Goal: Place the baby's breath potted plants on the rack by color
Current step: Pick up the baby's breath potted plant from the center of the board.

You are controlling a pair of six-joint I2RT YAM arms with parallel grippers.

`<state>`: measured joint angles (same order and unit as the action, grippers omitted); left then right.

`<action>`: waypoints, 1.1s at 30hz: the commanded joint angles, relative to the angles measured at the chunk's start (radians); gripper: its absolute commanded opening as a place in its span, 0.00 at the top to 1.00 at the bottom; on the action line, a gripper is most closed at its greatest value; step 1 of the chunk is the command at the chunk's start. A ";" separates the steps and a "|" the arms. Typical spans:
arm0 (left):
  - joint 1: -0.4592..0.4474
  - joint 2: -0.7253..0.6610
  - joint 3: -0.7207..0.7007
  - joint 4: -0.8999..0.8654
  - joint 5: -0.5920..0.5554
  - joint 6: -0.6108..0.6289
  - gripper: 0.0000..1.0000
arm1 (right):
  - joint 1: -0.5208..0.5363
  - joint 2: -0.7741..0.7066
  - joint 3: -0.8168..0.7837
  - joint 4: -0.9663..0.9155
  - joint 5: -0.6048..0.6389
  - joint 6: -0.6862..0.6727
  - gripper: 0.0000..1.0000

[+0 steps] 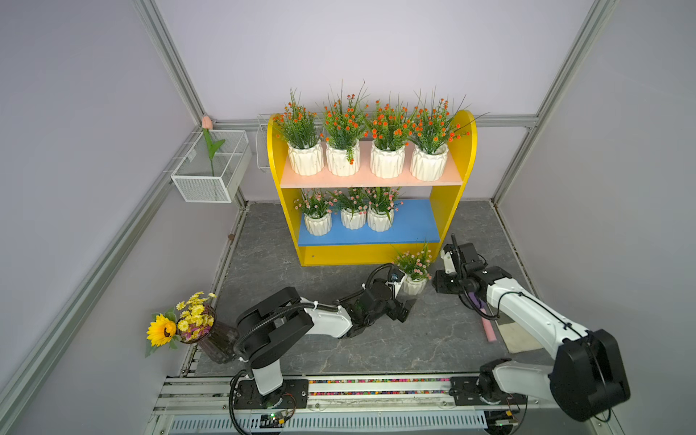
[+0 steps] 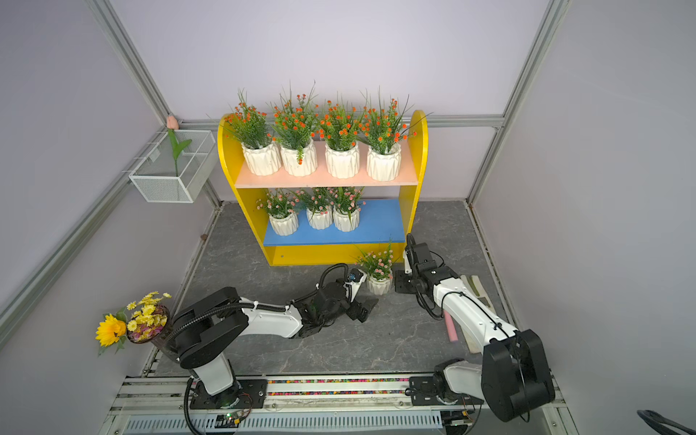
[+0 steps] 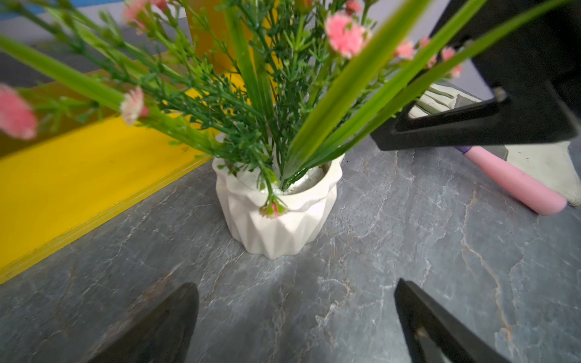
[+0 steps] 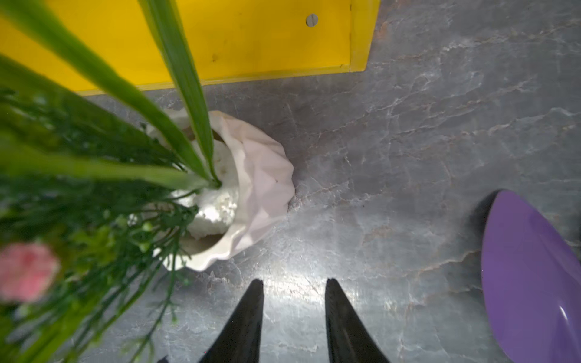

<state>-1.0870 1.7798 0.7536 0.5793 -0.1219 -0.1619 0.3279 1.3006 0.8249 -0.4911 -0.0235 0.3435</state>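
On the rack [image 1: 465, 150], four orange plants [image 1: 387, 162] and three pink ones [image 1: 354, 218] sit sorted; the last pink pot [image 1: 414, 284] stands on the bench [image 1: 433, 339] near my wide-open left hand [image 3: 295, 286] and my slightly parted, empty right hand [image 4: 294, 280].

grey marbled tabletop [image 1: 433, 339] carries the rack [image 1: 357, 255], one pink-bloomed pot [image 1: 414, 287] and a pink-handled tool [image 1: 489, 331].

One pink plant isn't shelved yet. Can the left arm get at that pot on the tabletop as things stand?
Probably yes: the left gripper is open and faces the pink-bloom pot across bare tabletop. The right gripper, beside the pot, holds nothing and may crowd it.
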 commanded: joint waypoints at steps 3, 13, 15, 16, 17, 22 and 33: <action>-0.004 0.035 0.032 0.036 0.012 0.012 0.01 | -0.004 0.042 0.046 0.084 -0.048 -0.007 0.66; -0.004 0.081 0.052 0.070 -0.008 0.015 0.01 | -0.004 0.150 0.099 0.123 -0.077 -0.002 0.67; -0.004 0.084 0.053 0.071 -0.018 0.015 0.01 | -0.004 0.179 0.114 0.126 -0.079 -0.002 0.69; -0.004 0.087 0.052 0.073 -0.028 0.013 0.01 | -0.004 0.194 0.121 0.127 -0.077 -0.003 0.70; -0.004 0.088 0.052 0.076 -0.037 0.011 0.01 | -0.004 0.207 0.129 0.126 -0.074 -0.003 0.71; -0.004 0.089 0.046 0.083 -0.069 0.012 0.01 | -0.004 0.260 0.157 0.116 -0.074 -0.010 0.75; -0.004 0.076 0.033 0.101 -0.081 0.023 0.01 | 0.000 0.235 0.174 0.077 -0.102 -0.023 0.89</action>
<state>-1.0870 1.8534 0.7784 0.6430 -0.1867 -0.1505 0.3271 1.5616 0.9886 -0.3843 -0.0971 0.3279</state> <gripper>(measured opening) 0.994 0.131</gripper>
